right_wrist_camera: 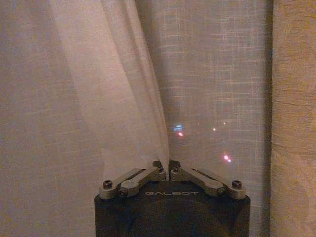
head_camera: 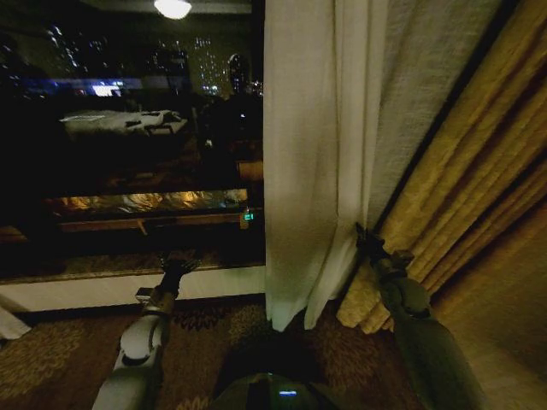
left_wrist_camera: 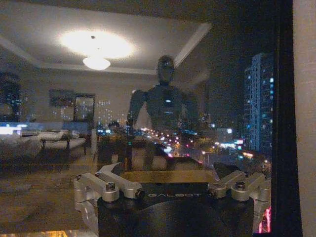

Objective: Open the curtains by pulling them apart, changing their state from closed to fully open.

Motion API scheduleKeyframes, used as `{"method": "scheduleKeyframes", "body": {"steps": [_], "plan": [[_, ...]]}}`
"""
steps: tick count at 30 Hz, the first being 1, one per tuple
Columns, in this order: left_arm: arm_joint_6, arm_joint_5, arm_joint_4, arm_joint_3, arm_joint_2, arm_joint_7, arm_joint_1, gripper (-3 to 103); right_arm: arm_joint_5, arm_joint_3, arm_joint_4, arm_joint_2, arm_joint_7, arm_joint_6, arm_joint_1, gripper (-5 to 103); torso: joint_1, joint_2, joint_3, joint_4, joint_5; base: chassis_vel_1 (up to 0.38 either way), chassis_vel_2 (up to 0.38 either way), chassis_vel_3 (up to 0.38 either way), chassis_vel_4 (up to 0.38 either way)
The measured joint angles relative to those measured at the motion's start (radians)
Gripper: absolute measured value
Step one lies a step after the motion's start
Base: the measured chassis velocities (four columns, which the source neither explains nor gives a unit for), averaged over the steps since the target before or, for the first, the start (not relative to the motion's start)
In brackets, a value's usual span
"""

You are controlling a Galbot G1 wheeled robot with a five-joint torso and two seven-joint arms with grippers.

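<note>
A sheer cream curtain [head_camera: 316, 154] hangs bunched in pleats right of the dark window glass [head_camera: 128, 171]. My right gripper [head_camera: 366, 242] is at that panel's right side, low down. In the right wrist view it [right_wrist_camera: 165, 165] is shut, with a fold of the curtain [right_wrist_camera: 98, 98] running down between its tips. My left gripper [head_camera: 177, 265] is held up in front of the bare glass, left of the panel and apart from it. Its jaws stand spread open in the left wrist view [left_wrist_camera: 170, 175] with nothing between them. The curtain's edge [left_wrist_camera: 304, 118] shows at that view's side.
A thick golden drape [head_camera: 461, 196] hangs right of the sheer panel, close to my right arm. A white sill [head_camera: 102, 286] runs under the window. The glass reflects the lit room and the robot. Patterned carpet [head_camera: 51, 359] lies below.
</note>
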Motion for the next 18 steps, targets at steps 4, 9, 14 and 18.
{"method": "scheduleKeyframes", "body": {"steps": [4,9,14,18], "plan": [[0.0,0.001,-0.002,0.001,0.0,0.0,0.0,100,0.006,0.027,-0.009,-0.01,-0.001,0.002,-0.006,0,0.0,0.0,0.0,0.0001,-0.0001,0.0,0.0,0.0,0.0],[0.001,0.001,-0.003,0.005,-0.002,0.0,-0.001,100,0.033,0.079,-0.032,-0.044,-0.005,0.004,-0.014,0,0.0,0.0,0.0,-0.0003,0.0003,0.0,0.0,0.0,0.0],[0.001,0.003,-0.003,0.008,-0.006,0.0,-0.002,100,0.074,0.135,-0.074,-0.085,-0.005,0.003,-0.008,0,0.0,0.0,0.0,-0.0001,0.0,0.0,0.0,0.0,0.0],[0.001,0.003,-0.003,0.007,-0.006,0.001,-0.002,100,0.095,0.162,-0.11,-0.115,-0.007,0.003,-0.001,0,0.0,0.0,0.0,-0.0002,0.0002,0.0,0.0,0.0,0.0]]}}
